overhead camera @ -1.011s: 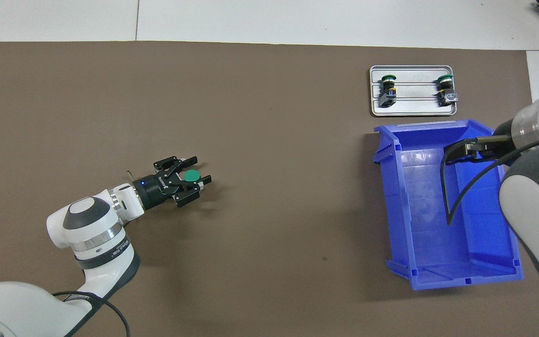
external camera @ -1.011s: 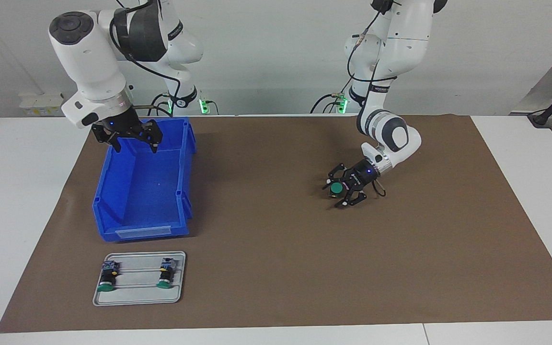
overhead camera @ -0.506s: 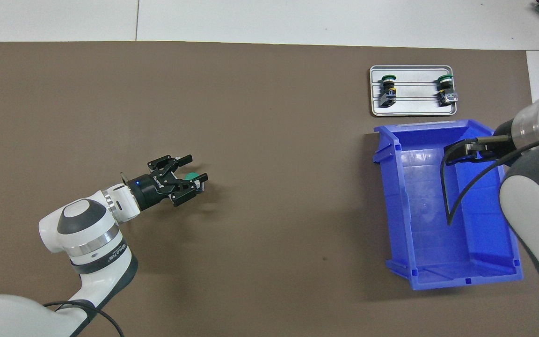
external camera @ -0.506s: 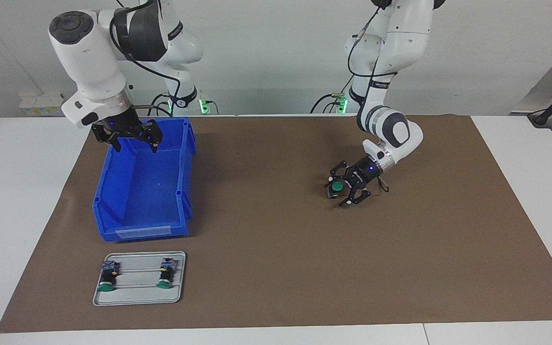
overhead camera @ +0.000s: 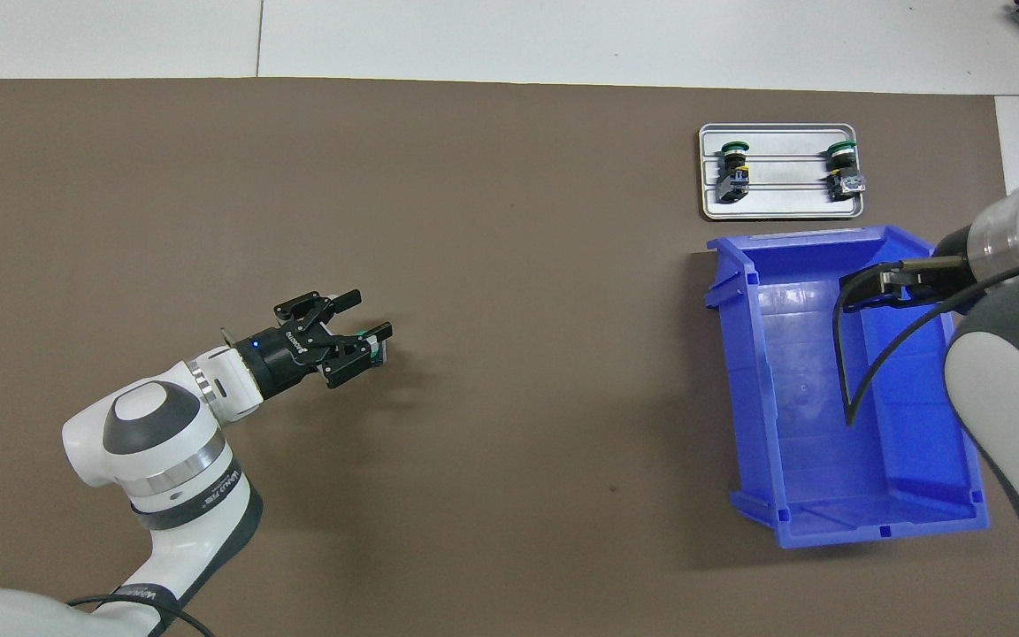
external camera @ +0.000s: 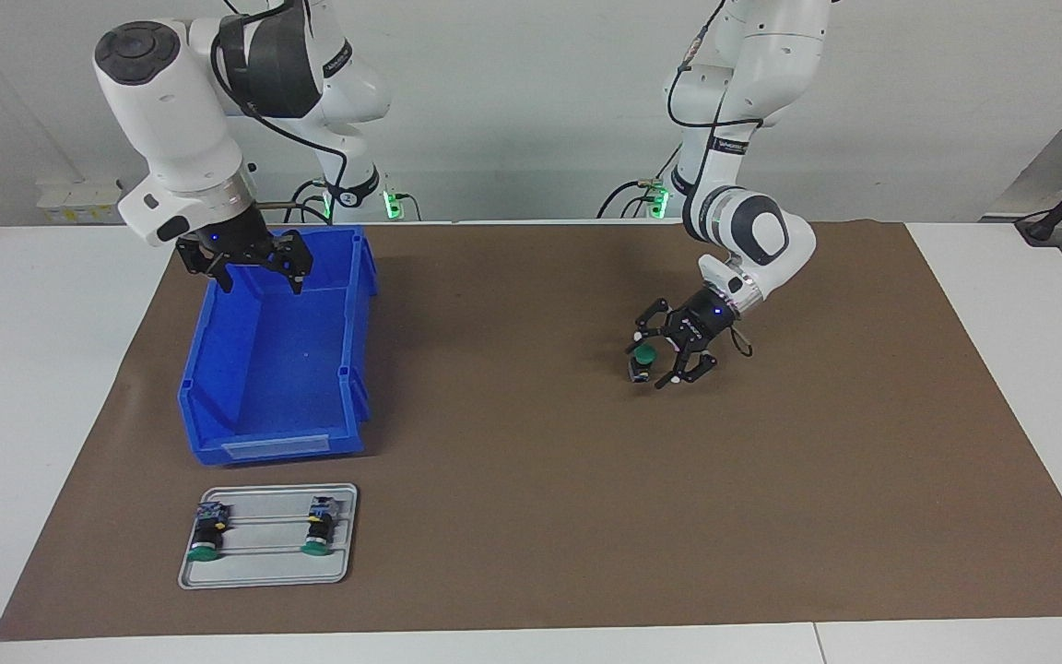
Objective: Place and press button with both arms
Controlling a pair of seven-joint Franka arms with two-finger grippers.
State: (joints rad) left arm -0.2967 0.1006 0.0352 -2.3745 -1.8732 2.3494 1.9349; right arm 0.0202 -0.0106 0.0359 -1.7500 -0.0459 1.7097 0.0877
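Brown matting [external camera: 513, 516] covers the table under both our grippers. Our left gripper [external camera: 655, 361] [overhead camera: 366, 332] hangs low over the mat toward the left arm's end, its fingers closed on the button [external camera: 643, 356] [overhead camera: 373, 347]; the green cap shows between them, tilted. We cannot tell whether the button touches the mat. Our right gripper [external camera: 260, 279] waits over the blue bin's [external camera: 218, 369] [overhead camera: 744, 425] end farthest from the robots, fingers spread wide, holding nothing. Farther from the robots than the bin lies a grey tray [external camera: 264, 576] [overhead camera: 779, 208] carrying two more green-capped switches [external camera: 205, 538] [external camera: 318, 530].
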